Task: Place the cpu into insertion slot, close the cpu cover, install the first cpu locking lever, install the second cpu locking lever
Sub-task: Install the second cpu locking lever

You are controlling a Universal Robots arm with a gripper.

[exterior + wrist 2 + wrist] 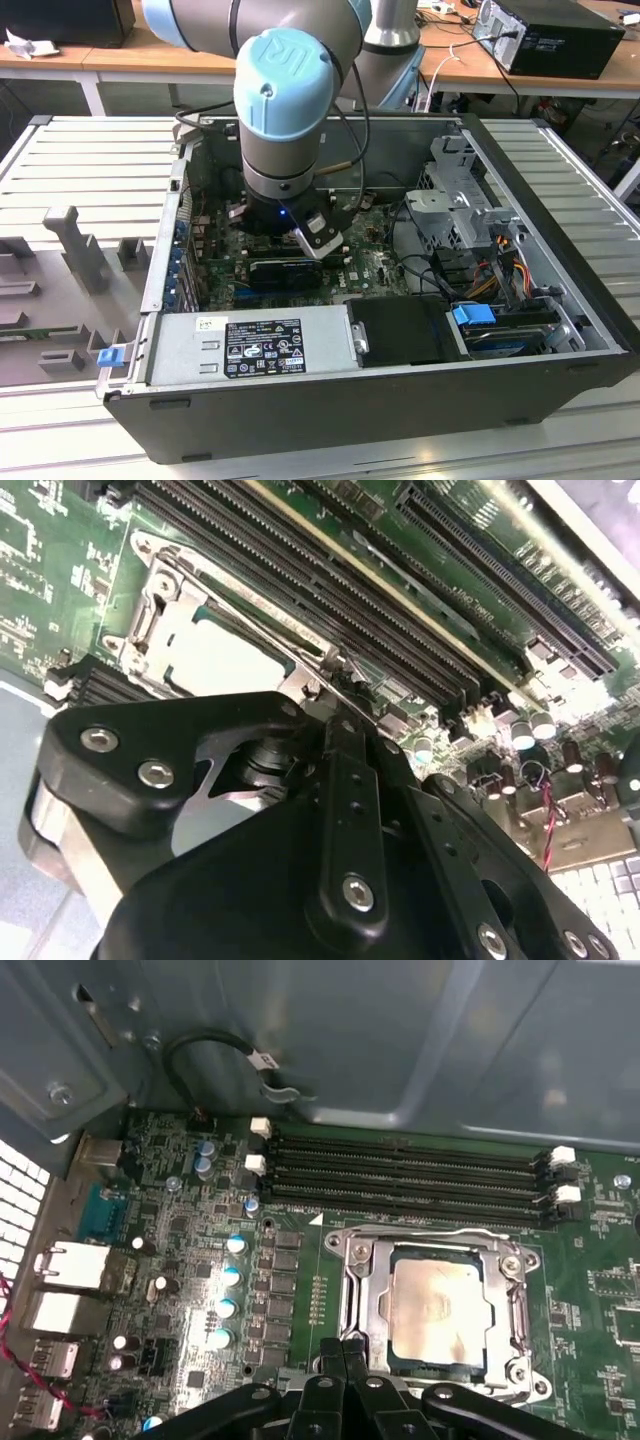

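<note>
The cpu (437, 1305), a dull silver square, lies flat in the insertion slot (341, 1260) on the green motherboard. The cpu cover (362, 1300), a thin metal frame, lies down around the chip, whose face shows through its window. A thin locking lever (430, 1232) runs along the socket side nearest the long black memory slots. My gripper (345, 1352) is shut, its fingertips pressed together just off a corner of the socket, with nothing seen between them. In the second wrist view the gripper (340, 695) reaches toward the cpu (225, 660). My arm (290, 110) hangs over the open computer case.
Long black memory slots (410, 1175) run beside the socket. Capacitors (228, 1290) and rear ports (75, 1265) stand on its other side. The case wall (400, 1040) rises behind the board. A power supply (260, 345), drive cage (455, 200) and cables (500, 260) crowd the case.
</note>
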